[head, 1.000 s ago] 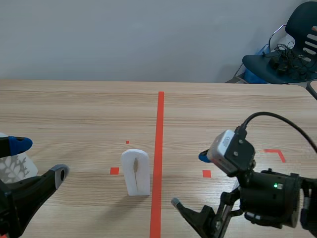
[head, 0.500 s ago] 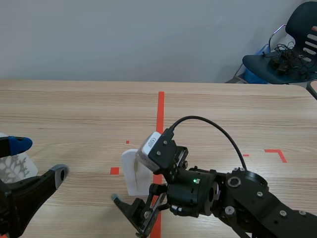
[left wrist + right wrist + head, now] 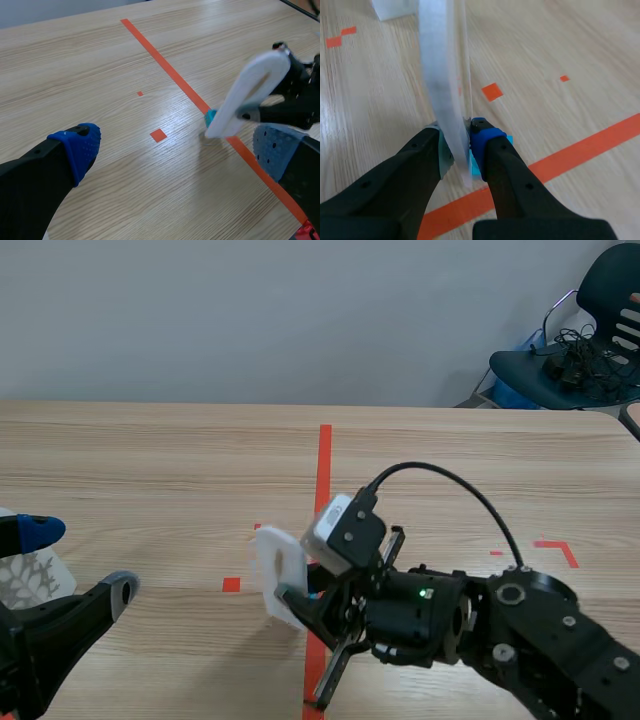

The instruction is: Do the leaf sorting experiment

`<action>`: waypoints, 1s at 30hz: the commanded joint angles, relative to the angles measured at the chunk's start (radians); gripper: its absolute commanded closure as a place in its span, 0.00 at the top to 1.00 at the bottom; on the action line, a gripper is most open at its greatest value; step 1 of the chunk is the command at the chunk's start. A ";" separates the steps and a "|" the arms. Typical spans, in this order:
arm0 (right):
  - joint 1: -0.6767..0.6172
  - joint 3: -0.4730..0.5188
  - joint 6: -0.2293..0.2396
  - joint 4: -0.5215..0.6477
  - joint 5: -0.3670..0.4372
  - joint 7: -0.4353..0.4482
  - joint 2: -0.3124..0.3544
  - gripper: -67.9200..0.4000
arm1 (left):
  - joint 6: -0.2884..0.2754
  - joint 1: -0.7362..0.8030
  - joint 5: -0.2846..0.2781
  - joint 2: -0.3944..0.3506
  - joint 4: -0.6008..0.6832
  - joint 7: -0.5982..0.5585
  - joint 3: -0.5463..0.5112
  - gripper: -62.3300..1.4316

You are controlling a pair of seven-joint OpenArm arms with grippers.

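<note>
scene: right arm comes in past the middle. right gripper (image 3: 298, 598) is clamped on the lower end of the card (image 3: 276, 565). card is tilted, top leaning toward the left arm's side, just beside the red line (image 3: 324, 460) and near the small red square (image 3: 231, 585). can't tell if its bottom edge touches the table (image 3: 150, 460). left gripper (image 3: 80, 560) sits low at the near left, fingers spread, nothing in it. a white patterned piece (image 3: 25, 580) lies just beside it.

left wrist: i see my own fingers wide apart with bare table between them. card (image 3: 250, 90) is ahead of the gripper, slanted, pinched at its low end by the right gripper, right by the red line.

right wrist: card (image 3: 442, 90) is edge-on and blurred, pressed between both pads. red line crosses under the fingers.
</note>
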 commanded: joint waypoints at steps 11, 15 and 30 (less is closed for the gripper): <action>-0.240 0.608 -0.013 0.290 0.402 -0.245 0.132 0.08 | -0.003 0.002 -0.014 0.000 0.028 -0.014 -0.008 1.00; -0.262 0.796 -0.017 0.270 0.436 -0.298 0.132 0.08 | -0.003 0.002 -0.014 0.000 0.028 -0.014 -0.008 1.00; -0.002 0.859 -0.066 -0.288 0.446 -0.197 0.148 0.08 | -0.003 0.002 -0.014 0.000 0.028 -0.014 -0.008 1.00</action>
